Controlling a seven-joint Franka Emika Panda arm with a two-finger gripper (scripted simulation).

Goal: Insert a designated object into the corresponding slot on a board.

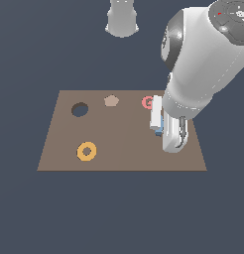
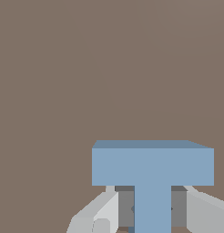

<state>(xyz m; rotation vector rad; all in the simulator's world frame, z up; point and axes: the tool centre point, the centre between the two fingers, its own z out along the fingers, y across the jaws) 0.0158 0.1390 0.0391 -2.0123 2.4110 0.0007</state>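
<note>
fingers point(image 2: 152, 214) straddle stem of blue t block point(image 2: 152, 166), contact unclear; block likely light, rigid, smooth; grip stem.

A flat, featureless dark slate-blue ground point(image 1: 119, 218) fills the evenly lit surroundings.

The board point(image 1: 119, 144) beneath the claw point(image 2: 152, 214) presents a flat, matt brown face, uniform and without grain or sheen, and the light-blue T-shaped block point(image 2: 152, 166) between the claw's fingers point(image 2: 98, 214) is equally matt and smooth, like untextured plastic. The fingers look a dull pale grey, whereas the arm casing point(image 1: 203, 64) above the claw is glossy white with bright highlights. The surrounding table point(image 1: 119, 213) is plain, matt dark slate.
</note>
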